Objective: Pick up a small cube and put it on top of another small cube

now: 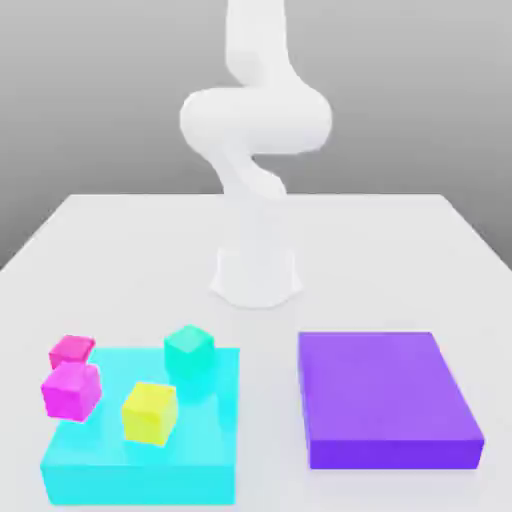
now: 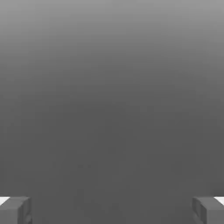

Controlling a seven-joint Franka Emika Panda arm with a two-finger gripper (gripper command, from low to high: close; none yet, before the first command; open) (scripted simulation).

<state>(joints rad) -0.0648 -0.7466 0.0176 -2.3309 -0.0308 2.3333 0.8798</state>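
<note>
Hot-pink small cube rests beside the cyan slab (magenta cube adjacent). Gripper fingers are spread wide, grasping nothing.

A white table is seen carrying the arm's white base near its middle. A flat cyan slab is laid on it toward the exterior view's left, and a flat purple slab toward the right, well apart.
</note>
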